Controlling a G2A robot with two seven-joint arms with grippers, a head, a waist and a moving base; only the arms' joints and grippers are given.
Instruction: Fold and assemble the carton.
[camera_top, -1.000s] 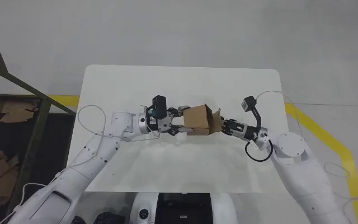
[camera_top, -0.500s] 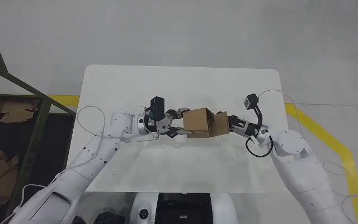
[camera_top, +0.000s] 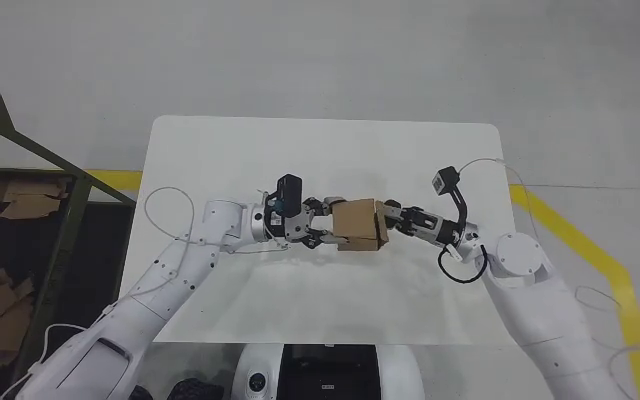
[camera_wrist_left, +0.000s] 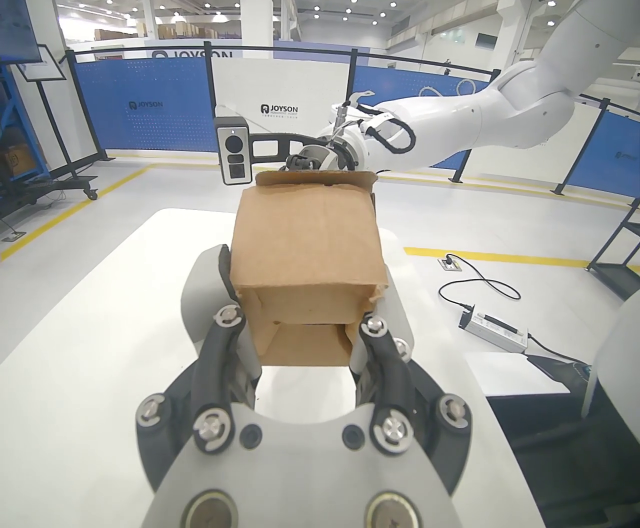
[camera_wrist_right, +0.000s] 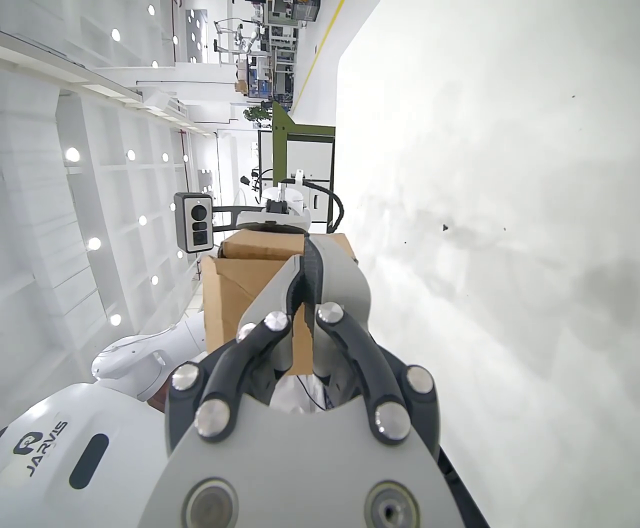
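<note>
Carton (camera_wrist_left: 305, 240): looked light and bendy; hold its sides.
My left pincer (camera_wrist_left: 306, 305): gripped it.
My right pincer (camera_wrist_right: 306, 262): was closed, touched it.

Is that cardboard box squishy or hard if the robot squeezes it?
Probably a bit squishy: the carton is thin cardboard, hollow, with an open end facing the left gripper. It is likely light too, since that gripper seems to carry it just by clamping its sides. A ragged corner suggests it dents or tears easily.
</note>
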